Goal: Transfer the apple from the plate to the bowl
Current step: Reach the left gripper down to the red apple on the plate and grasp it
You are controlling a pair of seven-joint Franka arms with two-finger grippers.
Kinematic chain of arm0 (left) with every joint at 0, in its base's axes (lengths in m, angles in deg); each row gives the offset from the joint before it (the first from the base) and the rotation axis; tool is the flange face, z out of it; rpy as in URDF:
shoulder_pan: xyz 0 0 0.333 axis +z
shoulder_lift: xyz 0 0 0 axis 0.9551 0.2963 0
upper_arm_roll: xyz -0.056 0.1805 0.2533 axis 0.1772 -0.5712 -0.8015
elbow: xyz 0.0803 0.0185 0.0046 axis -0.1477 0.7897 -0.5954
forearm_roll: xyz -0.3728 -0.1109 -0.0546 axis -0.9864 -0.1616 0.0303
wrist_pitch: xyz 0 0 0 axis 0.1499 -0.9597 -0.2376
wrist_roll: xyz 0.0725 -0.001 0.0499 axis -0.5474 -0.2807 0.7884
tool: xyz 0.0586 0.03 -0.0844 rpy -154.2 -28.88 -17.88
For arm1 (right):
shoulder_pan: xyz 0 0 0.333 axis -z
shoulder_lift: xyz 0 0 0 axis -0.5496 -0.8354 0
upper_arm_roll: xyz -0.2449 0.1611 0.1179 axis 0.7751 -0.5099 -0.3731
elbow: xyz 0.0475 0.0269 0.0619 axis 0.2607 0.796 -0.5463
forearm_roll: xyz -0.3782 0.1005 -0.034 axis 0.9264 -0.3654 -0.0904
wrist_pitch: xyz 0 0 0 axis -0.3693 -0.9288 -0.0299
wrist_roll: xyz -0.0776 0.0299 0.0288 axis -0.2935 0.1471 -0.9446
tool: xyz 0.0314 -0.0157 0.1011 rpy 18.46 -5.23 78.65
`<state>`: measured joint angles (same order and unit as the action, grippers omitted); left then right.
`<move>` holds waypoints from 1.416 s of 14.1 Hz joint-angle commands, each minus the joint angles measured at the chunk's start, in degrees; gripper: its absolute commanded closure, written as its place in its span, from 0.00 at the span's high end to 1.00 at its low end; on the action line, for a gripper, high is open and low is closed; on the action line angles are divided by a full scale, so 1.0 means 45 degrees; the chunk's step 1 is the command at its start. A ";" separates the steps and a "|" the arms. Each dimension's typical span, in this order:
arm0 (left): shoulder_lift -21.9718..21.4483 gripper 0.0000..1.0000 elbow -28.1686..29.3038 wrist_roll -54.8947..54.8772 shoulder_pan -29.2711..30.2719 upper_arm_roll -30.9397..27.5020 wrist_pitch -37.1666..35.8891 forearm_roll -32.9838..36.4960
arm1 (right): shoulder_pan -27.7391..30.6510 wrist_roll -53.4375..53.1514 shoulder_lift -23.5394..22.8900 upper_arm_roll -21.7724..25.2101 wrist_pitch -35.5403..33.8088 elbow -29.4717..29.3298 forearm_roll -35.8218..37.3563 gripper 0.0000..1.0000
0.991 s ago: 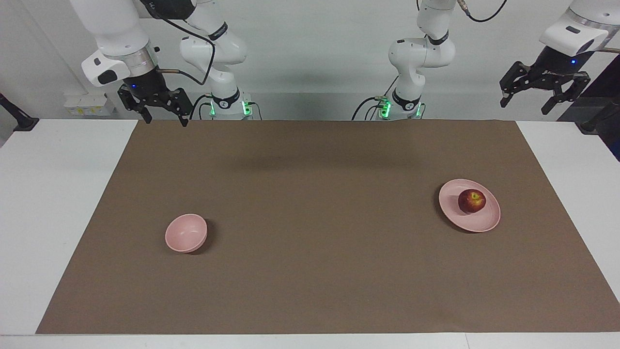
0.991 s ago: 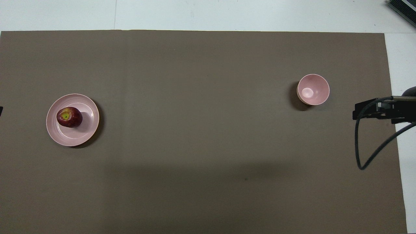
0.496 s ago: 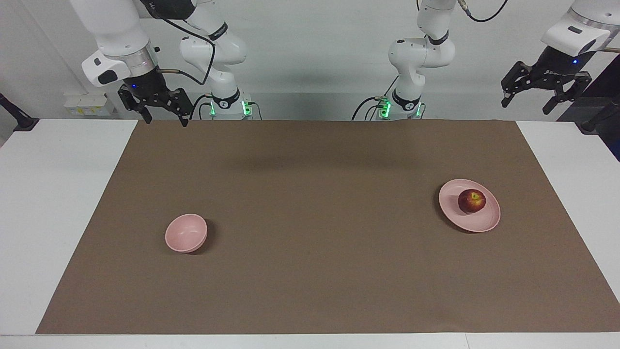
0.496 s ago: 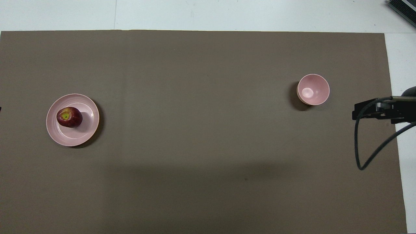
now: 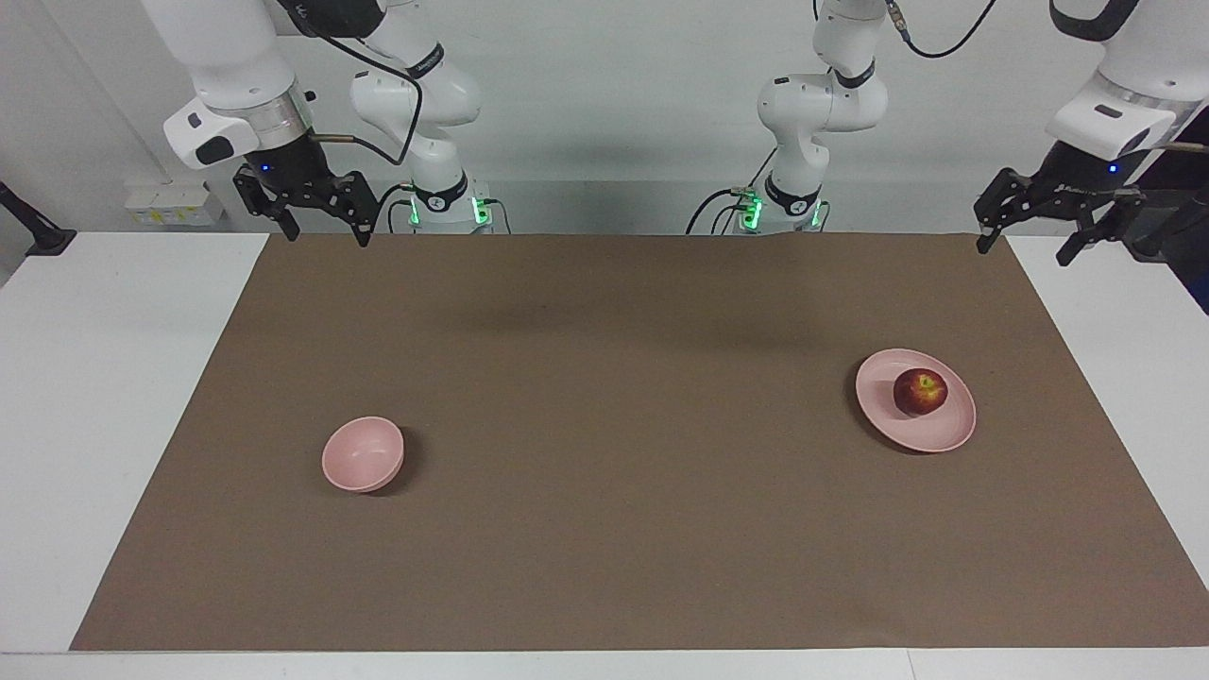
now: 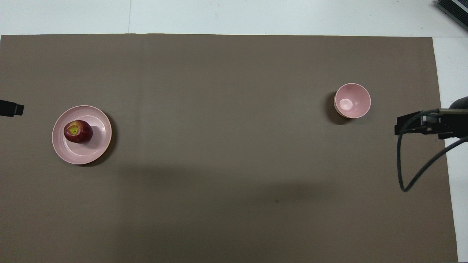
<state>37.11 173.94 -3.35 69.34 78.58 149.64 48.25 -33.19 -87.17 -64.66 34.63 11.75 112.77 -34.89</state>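
**Apple on plate, both grippers raised and empty**

Right gripper: fingers spread, nothing held, raised over the right arm's end of the mat. Bowl: toward the right arm's end, empty. Apple: resting on plate, toward the left arm's end, well apart from both grippers. Left gripper: fingers spread wide, nothing held, raised by the left arm's end of the mat.

Overhead, the picture's edges cut off the left gripper and right gripper.
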 commanded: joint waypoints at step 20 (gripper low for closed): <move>0.1282 1.00 0.7876 0.0176 0.0470 -0.0014 0.9715 -0.0128 | 0.0064 0.0329 0.0390 -0.0011 0.0108 0.0457 -0.0276 1.00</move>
<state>43.89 207.24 -3.57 71.04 78.20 191.43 48.14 -33.19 -87.17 -64.55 34.63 11.75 112.95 -34.89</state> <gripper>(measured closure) 0.000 0.000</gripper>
